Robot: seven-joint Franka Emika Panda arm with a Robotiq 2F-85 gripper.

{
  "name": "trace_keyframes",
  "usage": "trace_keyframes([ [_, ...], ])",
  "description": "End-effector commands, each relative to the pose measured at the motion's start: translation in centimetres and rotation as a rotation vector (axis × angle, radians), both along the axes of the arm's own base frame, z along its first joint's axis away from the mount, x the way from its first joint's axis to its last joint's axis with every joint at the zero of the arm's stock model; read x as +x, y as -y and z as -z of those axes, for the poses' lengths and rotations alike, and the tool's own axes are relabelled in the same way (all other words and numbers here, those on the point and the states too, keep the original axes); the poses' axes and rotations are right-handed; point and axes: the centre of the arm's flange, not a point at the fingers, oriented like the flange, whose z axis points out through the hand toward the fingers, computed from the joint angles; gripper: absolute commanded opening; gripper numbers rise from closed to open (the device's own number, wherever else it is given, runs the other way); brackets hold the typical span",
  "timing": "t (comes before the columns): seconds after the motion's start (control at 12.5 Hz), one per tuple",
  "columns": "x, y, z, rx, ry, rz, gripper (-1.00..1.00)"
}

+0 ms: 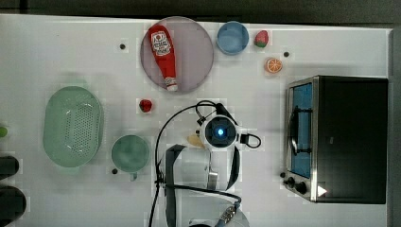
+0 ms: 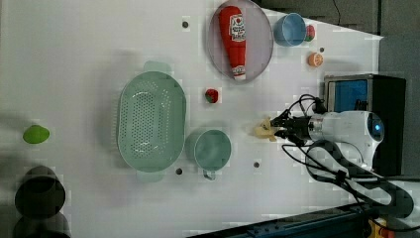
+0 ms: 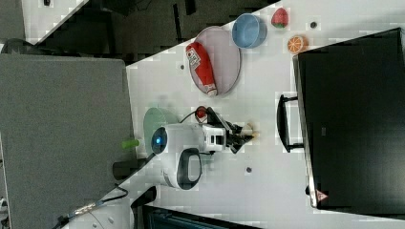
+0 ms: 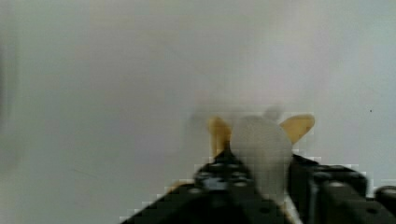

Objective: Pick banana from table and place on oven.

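Near the middle of the white tabletop, the robot's black tool is lowered onto the pale yellow banana, its fingers closed against the fruit's sides. In the wrist view the peeled banana sits between the dark fingers, resting on the tabletop. At the top view's right stands the oven, well apart from the banana. A ketchup bottle lies on a round plate, beside a blue bowl.

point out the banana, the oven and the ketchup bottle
banana point(image 2: 263, 130): left view, pale body at the gripper tips
oven point(image 1: 359, 137): top view, black top
ketchup bottle point(image 1: 163, 54): top view, red body
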Motion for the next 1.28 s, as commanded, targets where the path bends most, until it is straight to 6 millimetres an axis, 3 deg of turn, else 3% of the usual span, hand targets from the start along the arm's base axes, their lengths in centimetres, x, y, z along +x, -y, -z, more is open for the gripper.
trace_keyframes([
  [0.08, 0.5, -0.2, -1.9, -0.01, 0.042, 0.023, -0.64],
  [0.24, 1.6, -0.6, -5.1, -0.008, 0.106, 0.017, -0.64],
  [0.4, 2.3, -0.8, -10.1, -0.005, 0.164, 0.014, -0.64],
  [0.72, 1.8, -1.3, -23.7, 0.005, 0.159, 0.003, -0.64],
  [0.96, 0.1, -1.3, -32.0, 0.011, 0.086, 0.003, -0.64],
  [1.28, -1.2, 1.8, -39.2, 0.027, 0.082, 0.043, -0.64],
])
